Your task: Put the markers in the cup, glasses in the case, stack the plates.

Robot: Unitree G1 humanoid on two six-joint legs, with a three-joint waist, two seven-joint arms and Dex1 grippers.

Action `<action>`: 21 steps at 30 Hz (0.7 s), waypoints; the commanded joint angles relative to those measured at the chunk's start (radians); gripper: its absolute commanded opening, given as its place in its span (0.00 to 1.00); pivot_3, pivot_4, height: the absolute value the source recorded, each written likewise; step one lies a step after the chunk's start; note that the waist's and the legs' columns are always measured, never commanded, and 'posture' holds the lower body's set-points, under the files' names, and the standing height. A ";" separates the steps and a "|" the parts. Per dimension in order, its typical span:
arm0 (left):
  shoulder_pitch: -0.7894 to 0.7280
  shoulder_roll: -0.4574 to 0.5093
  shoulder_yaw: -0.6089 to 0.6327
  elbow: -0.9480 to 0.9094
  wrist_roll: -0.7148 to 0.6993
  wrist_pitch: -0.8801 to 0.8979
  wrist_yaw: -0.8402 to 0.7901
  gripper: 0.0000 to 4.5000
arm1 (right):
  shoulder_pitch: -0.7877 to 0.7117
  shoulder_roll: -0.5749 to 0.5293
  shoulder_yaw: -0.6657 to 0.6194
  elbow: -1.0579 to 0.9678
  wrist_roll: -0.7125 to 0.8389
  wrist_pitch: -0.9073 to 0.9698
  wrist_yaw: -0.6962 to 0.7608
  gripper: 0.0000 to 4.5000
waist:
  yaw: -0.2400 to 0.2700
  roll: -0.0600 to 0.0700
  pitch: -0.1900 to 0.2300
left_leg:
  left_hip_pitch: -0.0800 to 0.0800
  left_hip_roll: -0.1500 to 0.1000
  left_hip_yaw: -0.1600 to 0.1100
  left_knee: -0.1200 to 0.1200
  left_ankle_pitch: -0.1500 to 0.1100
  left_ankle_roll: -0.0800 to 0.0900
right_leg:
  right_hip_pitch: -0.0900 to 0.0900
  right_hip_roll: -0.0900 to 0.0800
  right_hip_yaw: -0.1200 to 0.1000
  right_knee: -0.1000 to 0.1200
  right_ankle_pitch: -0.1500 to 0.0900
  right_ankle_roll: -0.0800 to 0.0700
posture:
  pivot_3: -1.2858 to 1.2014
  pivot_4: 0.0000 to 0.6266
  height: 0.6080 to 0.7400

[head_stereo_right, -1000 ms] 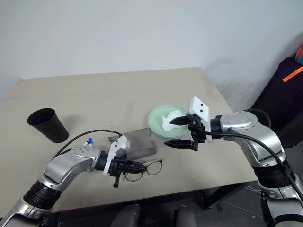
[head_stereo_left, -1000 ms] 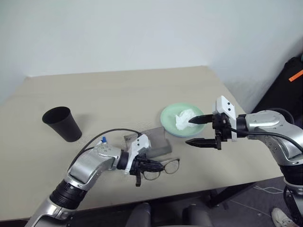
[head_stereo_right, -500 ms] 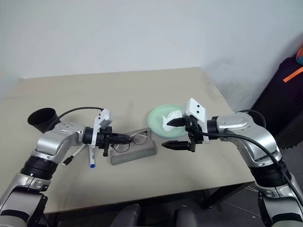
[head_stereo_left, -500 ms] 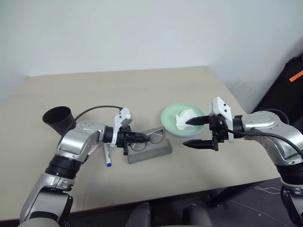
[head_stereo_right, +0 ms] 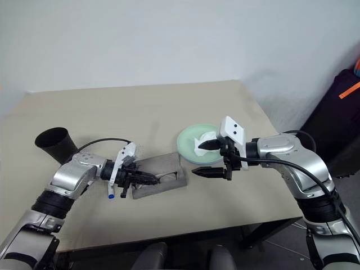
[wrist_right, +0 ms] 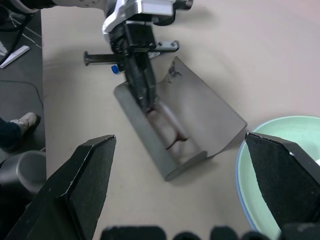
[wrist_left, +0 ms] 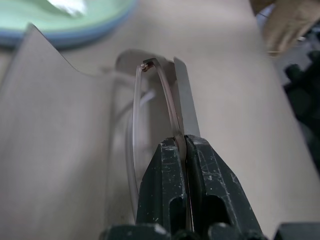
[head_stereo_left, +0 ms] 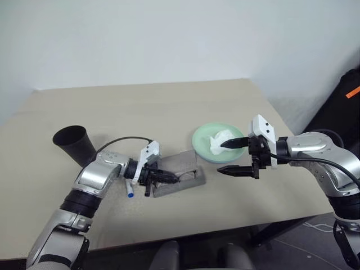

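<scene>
My left gripper (head_stereo_left: pixel 170 179) is shut on the thin wire glasses (wrist_right: pixel 173 138) and holds them down inside the open grey case (head_stereo_left: pixel 190 164), whose lid stands tilted up behind. In the left wrist view the fingers pinch the frame (wrist_left: pixel 169 107). A marker (head_stereo_left: pixel 129 191) with a blue cap lies on the table beside my left wrist, mostly hidden by the arm. The black cup (head_stereo_left: pixel 76 145) stands at the far left. The mint green plate (head_stereo_left: pixel 203 140) rests on a light blue plate (wrist_left: pixel 70 39). Just in front of them my right gripper (head_stereo_left: pixel 223 157) hovers open and holds nothing.
A crumpled white tissue (head_stereo_left: pixel 221 140) lies in the green plate. The beige table (head_stereo_left: pixel 169 107) ends close behind my right arm, where a black bag (head_stereo_left: pixel 344 101) stands on the floor. A black cable (head_stereo_left: pixel 121 142) loops over my left forearm.
My left gripper has carried the glasses from the table in front of the case up over it and down into it. My right arm has kept still.
</scene>
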 commanded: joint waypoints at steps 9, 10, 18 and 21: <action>-0.025 -0.011 0.044 -0.060 -0.044 0.101 0.000 0.45 | -0.044 0.005 -0.006 -0.001 -0.011 -0.029 -0.002 1.00 | 0.002 0.000 0.000 | 0.000 0.000 0.000 0.000 0.000 0.000 | 0.000 0.000 0.000 0.000 -0.001 -0.001 | 0.52 0.00 0.72; -0.029 -0.020 0.061 -0.063 -0.059 0.114 0.010 0.53 | -0.043 0.005 -0.005 -0.001 -0.011 -0.030 -0.002 1.00 | 0.002 0.000 0.000 | 0.000 0.000 0.000 0.000 0.000 0.000 | 0.000 0.000 0.000 0.000 -0.001 -0.001 | 0.52 0.00 0.72; -0.079 -0.135 0.248 -0.147 -0.127 0.124 0.263 0.75 | -0.045 0.009 -0.005 -0.004 -0.008 -0.027 -0.013 1.00 | 0.002 0.000 0.000 | 0.000 0.000 0.000 0.001 0.000 0.000 | 0.000 0.000 0.000 0.000 0.000 0.000 | 0.52 0.00 0.72; -0.109 -0.183 0.305 -0.145 -0.150 0.181 0.372 0.67 | -0.049 0.011 -0.003 -0.004 -0.009 -0.026 -0.015 1.00 | 0.003 -0.001 0.000 | 0.000 0.000 -0.001 0.002 0.000 0.000 | 0.002 0.000 0.000 0.000 0.000 0.001 | 0.52 0.00 0.72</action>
